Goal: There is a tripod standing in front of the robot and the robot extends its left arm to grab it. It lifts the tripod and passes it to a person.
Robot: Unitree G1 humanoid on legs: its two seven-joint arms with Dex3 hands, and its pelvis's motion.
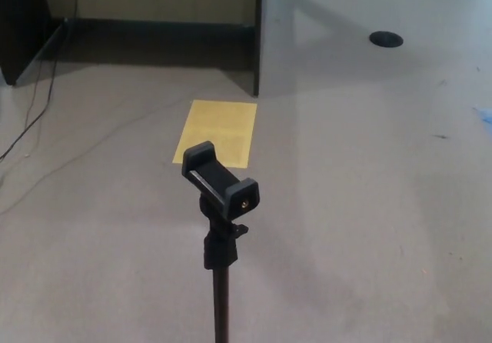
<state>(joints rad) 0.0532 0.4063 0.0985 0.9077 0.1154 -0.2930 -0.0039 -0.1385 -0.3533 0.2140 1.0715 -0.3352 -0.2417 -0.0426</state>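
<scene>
Neither hand of the robot shows, so their state cannot be told. Low in the middle stands the tripod (221,228), a thin black pole topped by a tilted black phone clamp with a small brass-coloured screw hole at its end. Beyond it a yellow sheet (217,131) lies flat on the grey floor (369,204), near a dark panel (260,35) and a black cable (46,89).

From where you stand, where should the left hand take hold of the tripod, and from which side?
Probably the tripod by its thin upright pole below the phone clamp, approached from the left. The pole is straight and narrow enough for fingers to wrap; the clamp is tilted and bulky. Neither hand is in view.
</scene>
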